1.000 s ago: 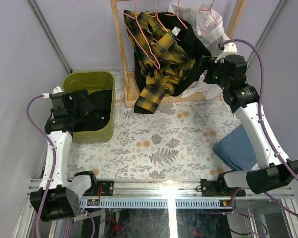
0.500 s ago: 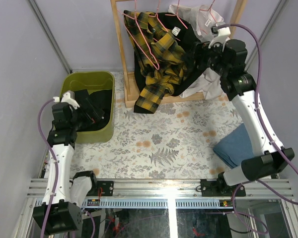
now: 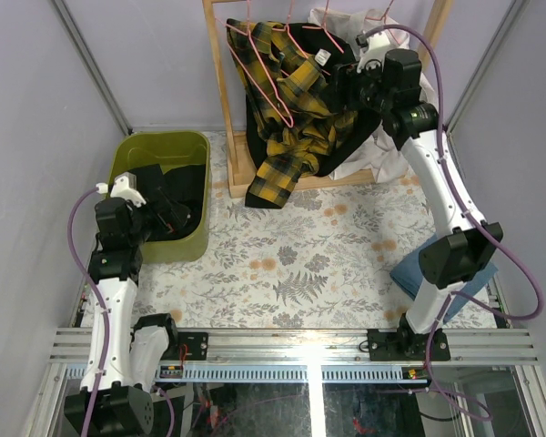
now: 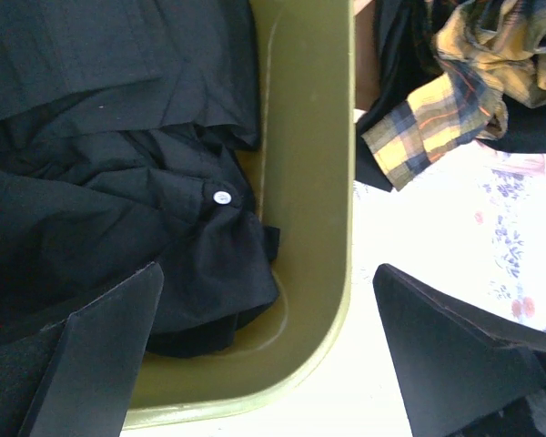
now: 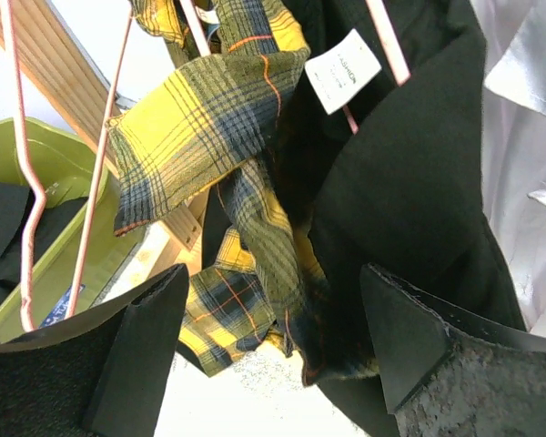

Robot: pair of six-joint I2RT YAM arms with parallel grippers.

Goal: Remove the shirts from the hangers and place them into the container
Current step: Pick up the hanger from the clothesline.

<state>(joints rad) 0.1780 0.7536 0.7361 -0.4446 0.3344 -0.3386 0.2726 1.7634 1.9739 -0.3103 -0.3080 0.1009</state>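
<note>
Right hand [image 5: 273, 339], spread, now higher beside hanging black shirt [image 5: 409, 182]; left hand [image 4: 268, 350] spread.

The olive-green container [image 3: 175, 248] at the left holds a black shirt [image 3: 168, 193], and far back, pink hangers [image 5: 388, 44] carry a yellow-and-black plaid shirt [image 3: 291, 127], a second black shirt [image 5: 409, 182] and a white shirt [image 5: 528, 164], above a pale floral-print table [image 3: 300, 264] with a blue cloth [image 3: 420, 278] at the right.

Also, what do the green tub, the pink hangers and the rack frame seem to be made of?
Tub: probably moulded plastic, olive, smooth with a soft sheen and rounded corners.
Hangers: thin pink wire, likely coated metal, given the tight bends.
Rack frame: light, unpainted-looking wood, matte, straight bars.
</note>
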